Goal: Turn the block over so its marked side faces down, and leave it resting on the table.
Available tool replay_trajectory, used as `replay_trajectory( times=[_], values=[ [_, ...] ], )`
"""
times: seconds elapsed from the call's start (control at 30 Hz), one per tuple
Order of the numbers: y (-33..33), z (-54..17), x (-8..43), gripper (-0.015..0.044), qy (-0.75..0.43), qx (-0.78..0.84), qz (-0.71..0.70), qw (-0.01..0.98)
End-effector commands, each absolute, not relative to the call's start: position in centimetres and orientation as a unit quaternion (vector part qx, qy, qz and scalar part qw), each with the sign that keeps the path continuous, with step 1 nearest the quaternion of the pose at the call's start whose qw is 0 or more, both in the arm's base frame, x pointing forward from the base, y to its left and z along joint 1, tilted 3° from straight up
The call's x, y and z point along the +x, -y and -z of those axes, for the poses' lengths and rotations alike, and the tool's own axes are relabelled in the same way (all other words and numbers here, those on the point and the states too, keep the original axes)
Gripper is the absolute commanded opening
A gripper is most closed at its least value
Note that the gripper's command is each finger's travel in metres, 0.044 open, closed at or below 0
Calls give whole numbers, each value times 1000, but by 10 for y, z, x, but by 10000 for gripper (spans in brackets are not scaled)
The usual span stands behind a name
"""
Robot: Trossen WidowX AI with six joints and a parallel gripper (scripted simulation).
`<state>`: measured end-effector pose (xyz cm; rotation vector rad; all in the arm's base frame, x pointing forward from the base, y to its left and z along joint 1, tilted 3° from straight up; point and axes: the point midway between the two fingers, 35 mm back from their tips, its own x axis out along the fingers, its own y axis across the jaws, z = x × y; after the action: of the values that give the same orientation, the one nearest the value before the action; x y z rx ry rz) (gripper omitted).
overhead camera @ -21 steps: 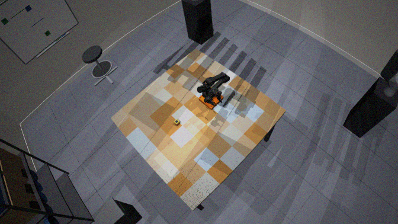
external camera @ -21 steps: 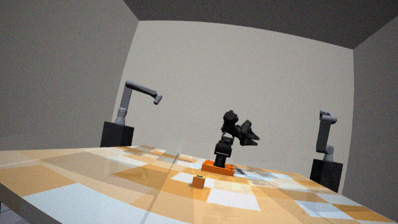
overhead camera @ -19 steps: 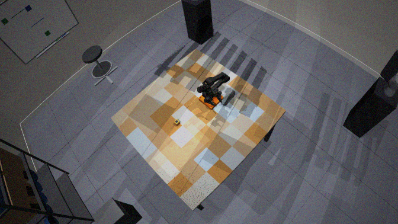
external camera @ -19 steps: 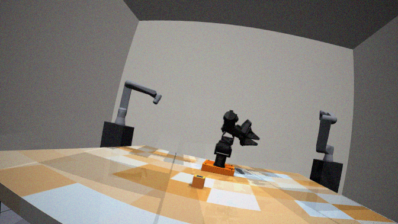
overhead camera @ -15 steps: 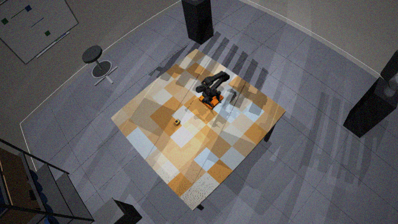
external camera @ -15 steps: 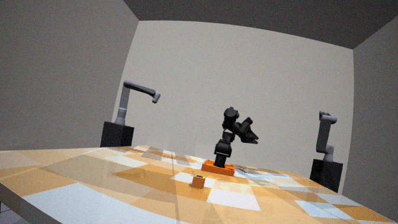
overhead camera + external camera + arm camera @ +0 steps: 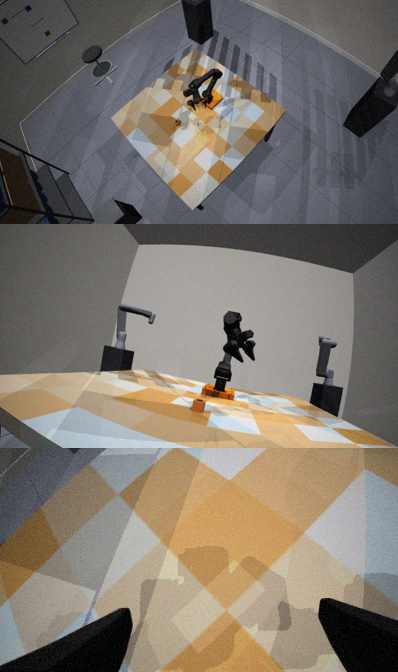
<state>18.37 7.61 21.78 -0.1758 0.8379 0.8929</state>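
Observation:
A small orange block (image 7: 177, 121) (image 7: 198, 405) rests on the patchwork-patterned table (image 7: 207, 158) (image 7: 103, 431). A dark mark shows on its upper face. My gripper (image 7: 200, 109) (image 7: 248, 361) (image 7: 225, 613) is open and empty, with its fingers wide apart, pointing down. It hangs well above the table, off to the right of the block in the top and exterior views. The block is not in the wrist view, which shows only patterned table between and beyond the fingertips. The block's underside is hidden.
The arm's orange base (image 7: 217, 98) (image 7: 217, 392) stands on the table behind the block. Dark pedestals (image 7: 198, 22) (image 7: 116, 358) with other grey arms, and a stool (image 7: 92, 54), stand away from the table. Shadows cross the tabletop.

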Motion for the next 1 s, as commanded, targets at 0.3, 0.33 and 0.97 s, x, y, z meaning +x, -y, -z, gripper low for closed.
replay_trajectory(
  times=[0.3,0.33,0.97],
  values=[
    [4,-183,305,440,-600,-3,-184,779],
    [11,-177,314,440,-613,1,-164,773],
    [66,-88,377,440,-688,27,-4,725]
  ],
)
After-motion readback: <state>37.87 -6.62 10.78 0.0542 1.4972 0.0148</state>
